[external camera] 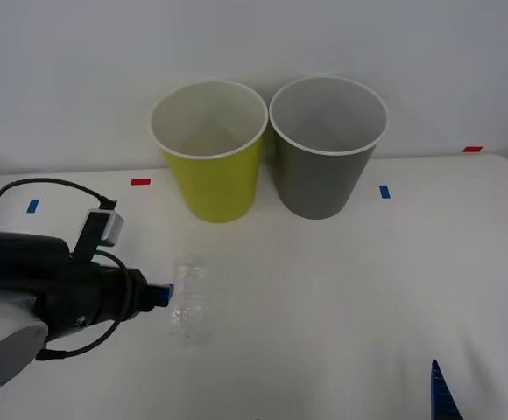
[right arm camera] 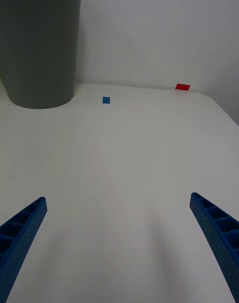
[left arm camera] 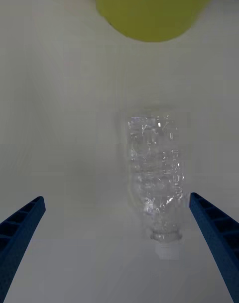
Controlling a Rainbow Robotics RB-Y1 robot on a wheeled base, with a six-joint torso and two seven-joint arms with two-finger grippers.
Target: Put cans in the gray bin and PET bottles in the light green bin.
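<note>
Because the left gripper point(left arm camera: 119, 243) hangs with its jaws spread wide and nothing between them yet, the first risk lies in the approach: the clear PET bottle point(external camera: 188, 299) lies on its side on the white table point(external camera: 368, 289), and in the left wrist view it sits toward one finger rather than midway, cap end nearest the camera. If the fingers come in off-centre, one could nudge the bottle and roll or spin it away. Its body looks thin and dented, so I judge that a hard squeeze would crumple it and a light one could let it slip during the lift. The right gripper point(external camera: 482, 385) waits low at the near right edge of the table, also spread and empty, well apart from the bottle.

Farther back, the light green bin point(external camera: 210, 150) and the gray bin point(external camera: 327, 146) stand upright just beside each other, rims almost touching. That closeness is the second hazard: a drop released off-line could land in the gray one, or a swinging arm could knock either over, since both taper to narrow bases.

Counted: one bottle, no can in view, one green bin, one gray bin, two grippers. Small tape marks dot the far table, two blue point(external camera: 384, 191) and two red point(external camera: 140, 182).
</note>
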